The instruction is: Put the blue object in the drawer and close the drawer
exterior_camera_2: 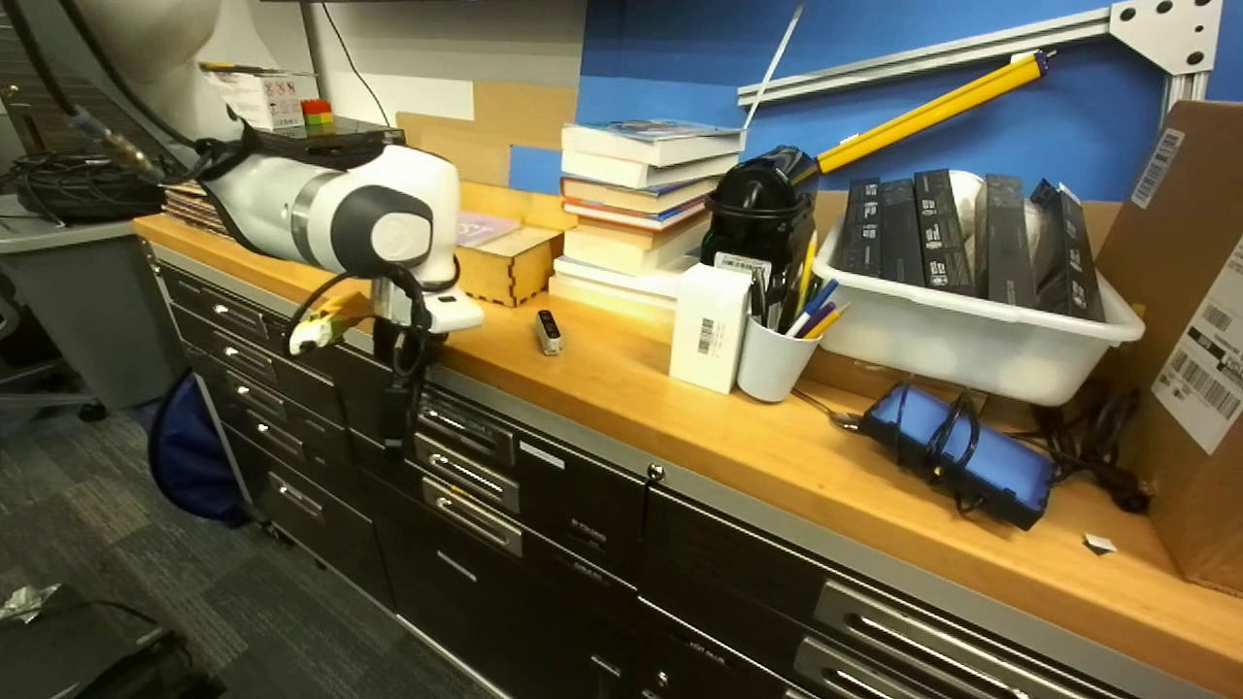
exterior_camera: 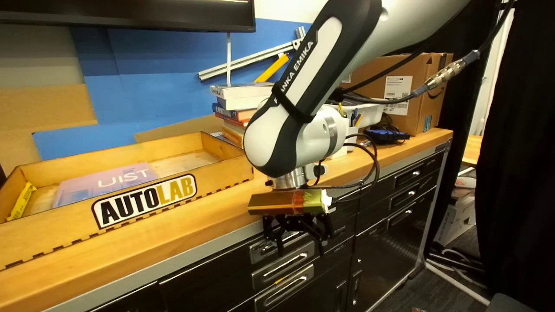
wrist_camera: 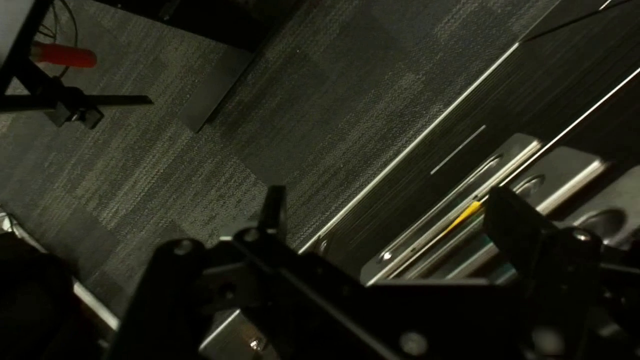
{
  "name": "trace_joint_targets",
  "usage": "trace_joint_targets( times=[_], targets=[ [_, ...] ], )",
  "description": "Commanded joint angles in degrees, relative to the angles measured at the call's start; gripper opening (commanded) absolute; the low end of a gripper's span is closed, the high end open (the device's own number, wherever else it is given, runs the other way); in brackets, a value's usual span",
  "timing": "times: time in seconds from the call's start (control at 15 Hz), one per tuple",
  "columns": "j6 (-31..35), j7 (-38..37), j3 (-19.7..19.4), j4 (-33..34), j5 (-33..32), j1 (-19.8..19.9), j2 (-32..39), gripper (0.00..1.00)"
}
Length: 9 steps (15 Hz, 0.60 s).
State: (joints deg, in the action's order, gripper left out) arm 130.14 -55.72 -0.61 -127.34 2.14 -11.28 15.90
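My gripper (exterior_camera: 300,248) hangs in front of the cabinet, just past the worktop's front edge, fingers pointing down. It is open and empty; the wrist view shows a wide gap between its fingertips (wrist_camera: 387,202). It also shows in an exterior view (exterior_camera_2: 394,427), partly behind cables. Below and behind it are dark grey drawers with long horizontal metal handles (exterior_camera: 284,265), also in an exterior view (exterior_camera_2: 468,476) and the wrist view (wrist_camera: 450,205). Their fronts look shut; I cannot tell which is the task's drawer. The tiny light-blue object cannot be made out; it is hidden or out of view.
A yellow strip (wrist_camera: 462,215) sits at a handle. On the worktop stand a wooden tray (exterior_camera: 225,173), books (exterior_camera_2: 631,228), a small black-and-silver device (exterior_camera_2: 549,332), a white box (exterior_camera_2: 701,335), a pen cup (exterior_camera_2: 774,364), a white bin (exterior_camera_2: 961,330), a cabled blue device (exterior_camera_2: 957,451) and a cardboard box (exterior_camera: 399,95).
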Motion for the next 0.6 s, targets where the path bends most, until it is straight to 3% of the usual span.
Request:
trace_joint_targets(
  times=[0.0, 0.27, 0.4, 0.47, 0.53],
  targets=[
    [-2.53, 5.31, 2.09, -5.28, -3.56, 0.22, -12.88, 1.00],
    [-9.16, 11.63, 4.94, -5.51, -8.05, 1.04, -24.27, 1.00],
    [-8.26, 15.05, 5.79, -4.04, -6.75, 1.77, -28.66, 1.00],
    [-7.85, 11.76, 6.46, -3.42, -6.43, 2.36, -23.26, 1.00],
    [-7.95, 12.94, 6.87, -3.38, -6.30, 2.65, -25.76, 1.00]
  ],
)
